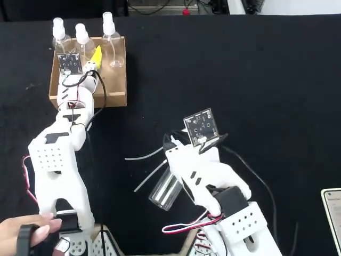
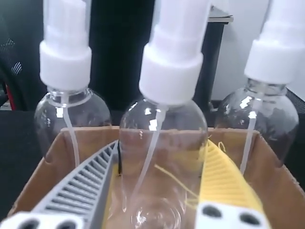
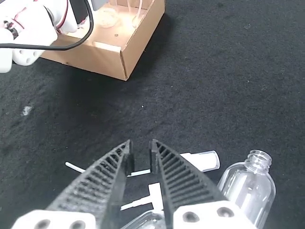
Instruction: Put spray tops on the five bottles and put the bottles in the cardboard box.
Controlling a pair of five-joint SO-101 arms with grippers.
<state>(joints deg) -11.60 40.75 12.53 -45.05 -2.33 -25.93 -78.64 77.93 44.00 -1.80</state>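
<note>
Left hand [image 2: 162, 145] looks clamped on capped bottle [image 2: 162, 119] in cardboard box [image 2: 47, 162]; right hand [image 3: 140, 145] slightly apart, empty. Bottles likely light, slick, thin-walled: I'd grip mid-body, gently.

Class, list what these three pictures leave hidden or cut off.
High view: far end of the lying bottle, under the right arm.
Left wrist view: tips of the three spray tops, cut off by the top edge.
Right wrist view: a clear bottle at the bottom edge, partly behind the right pincer.
High view: the box floor, partly covered by the left arm.
</note>
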